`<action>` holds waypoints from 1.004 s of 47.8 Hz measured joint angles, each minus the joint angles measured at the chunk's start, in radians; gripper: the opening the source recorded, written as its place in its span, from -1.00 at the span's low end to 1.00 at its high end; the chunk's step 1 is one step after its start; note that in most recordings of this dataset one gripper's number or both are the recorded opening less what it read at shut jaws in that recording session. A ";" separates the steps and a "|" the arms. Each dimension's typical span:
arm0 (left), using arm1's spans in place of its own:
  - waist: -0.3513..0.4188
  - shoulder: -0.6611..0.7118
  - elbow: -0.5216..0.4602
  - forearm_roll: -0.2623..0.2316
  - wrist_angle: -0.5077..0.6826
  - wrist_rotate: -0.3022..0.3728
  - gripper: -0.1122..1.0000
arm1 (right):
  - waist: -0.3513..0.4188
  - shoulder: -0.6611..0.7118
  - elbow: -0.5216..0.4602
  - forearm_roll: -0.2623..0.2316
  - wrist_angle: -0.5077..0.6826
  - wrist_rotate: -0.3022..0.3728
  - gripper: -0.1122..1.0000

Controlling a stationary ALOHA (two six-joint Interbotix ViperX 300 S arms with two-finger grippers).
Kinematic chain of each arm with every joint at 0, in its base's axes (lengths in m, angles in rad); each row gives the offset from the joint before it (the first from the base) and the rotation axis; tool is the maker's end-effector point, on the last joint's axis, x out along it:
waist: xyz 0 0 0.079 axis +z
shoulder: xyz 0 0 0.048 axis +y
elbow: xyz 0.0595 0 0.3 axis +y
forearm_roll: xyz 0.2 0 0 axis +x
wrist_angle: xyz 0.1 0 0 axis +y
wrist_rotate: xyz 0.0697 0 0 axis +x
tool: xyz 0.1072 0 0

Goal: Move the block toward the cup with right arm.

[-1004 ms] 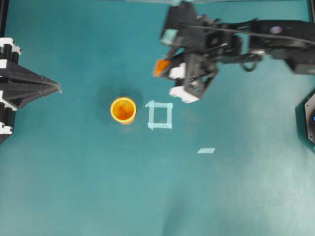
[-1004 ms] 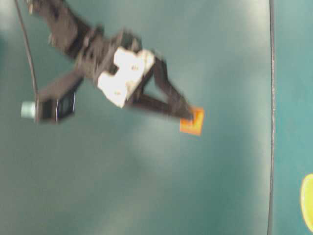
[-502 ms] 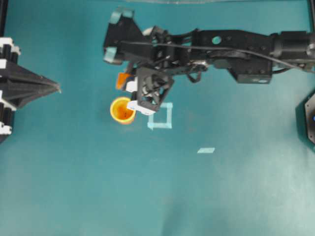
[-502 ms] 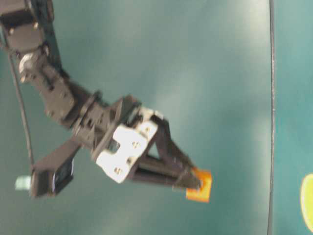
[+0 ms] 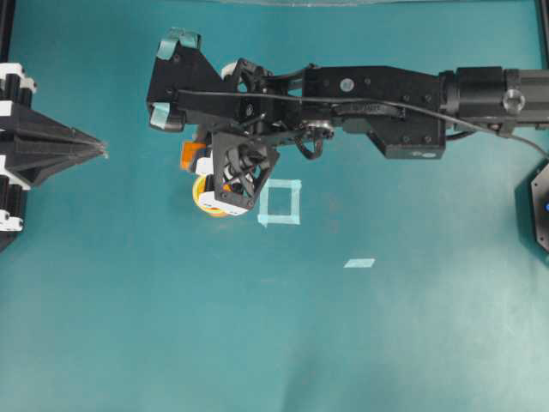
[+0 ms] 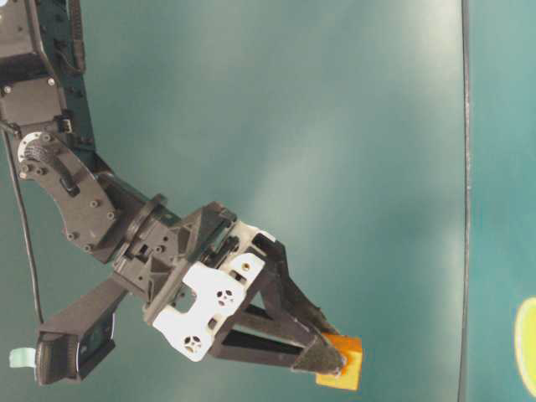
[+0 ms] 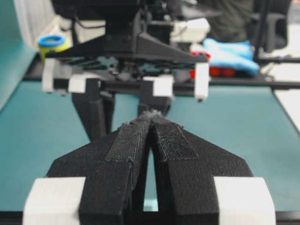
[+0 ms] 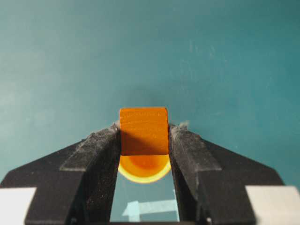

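Observation:
My right gripper (image 8: pixel 144 127) is shut on the small orange block (image 8: pixel 144 131), which it holds off the table. The right wrist view shows the yellow-orange cup (image 8: pixel 144 169) just beneath and behind the block, partly covered by it. From overhead, the block (image 5: pixel 190 155) hangs at the cup's upper-left edge, and the right gripper (image 5: pixel 199 160) and wrist hide most of the cup (image 5: pixel 202 198). In the table-level view the block (image 6: pixel 342 371) sits at the fingertips, with a sliver of the cup (image 6: pixel 529 345) at the right edge. My left gripper (image 5: pixel 101 153) rests shut at the far left.
A pale-blue tape square (image 5: pixel 280 202) lies just right of the cup, and a short tape strip (image 5: pixel 359 263) lies farther right. The right arm (image 5: pixel 386 99) spans the upper table. A black base (image 5: pixel 539 206) sits at the right edge.
The right arm has swung left with the block, from above the tape square to over the cup. The left gripper has stayed still.

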 measured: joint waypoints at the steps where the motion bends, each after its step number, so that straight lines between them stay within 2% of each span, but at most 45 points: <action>1: 0.000 0.000 0.000 0.000 0.002 0.000 -0.80 | -0.002 -0.002 0.000 0.000 0.000 0.000 -0.10; 48: 0.002 -0.002 0.000 0.000 0.002 0.000 -0.80 | -0.002 0.000 0.000 0.000 0.034 0.000 -0.10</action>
